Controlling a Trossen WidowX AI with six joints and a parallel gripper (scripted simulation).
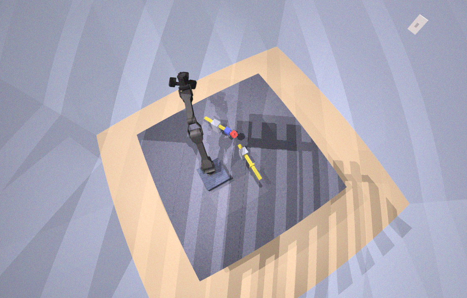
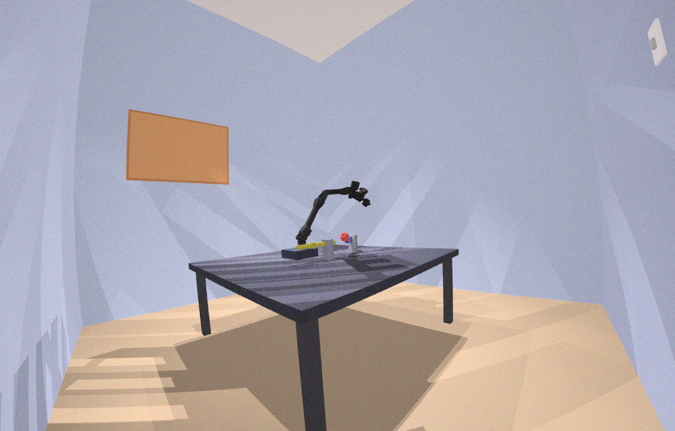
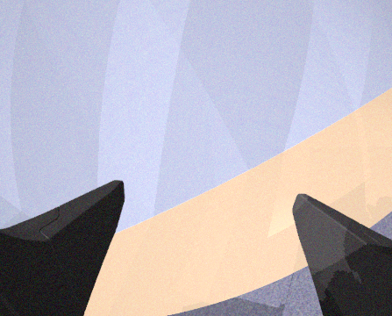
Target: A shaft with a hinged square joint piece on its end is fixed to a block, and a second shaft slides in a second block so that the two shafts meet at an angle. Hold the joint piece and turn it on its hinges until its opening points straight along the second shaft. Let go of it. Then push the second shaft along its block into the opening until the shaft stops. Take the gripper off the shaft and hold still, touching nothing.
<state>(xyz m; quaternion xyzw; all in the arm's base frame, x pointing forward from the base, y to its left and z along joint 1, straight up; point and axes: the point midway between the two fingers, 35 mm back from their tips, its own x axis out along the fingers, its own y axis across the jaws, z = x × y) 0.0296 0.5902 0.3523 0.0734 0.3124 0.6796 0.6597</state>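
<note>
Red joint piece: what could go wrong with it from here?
The open gripper is well away from the red joint piece, so a misjudged approach could knock it. The second shaft lies outside it; if the opening is misaligned, pushing might jam.

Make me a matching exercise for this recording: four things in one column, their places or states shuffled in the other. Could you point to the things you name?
Things:
1. pincer (image 1: 182, 83) (image 2: 361, 193) (image 3: 213, 197)
2. red piece (image 1: 233, 134) (image 2: 344, 236)
3. blue piece (image 1: 227, 130) (image 2: 350, 240)
4. base plate (image 1: 210, 187) (image 2: 297, 255)

Places or states:
A. between a grey block (image 1: 215, 122) (image 2: 353, 245) and the red piece
B. under the arm's foot
C. open, raised above the table (image 1: 265, 222) (image 2: 297, 289)
D. next to the blue piece

Pairs: 1-C, 2-D, 3-A, 4-B
</note>
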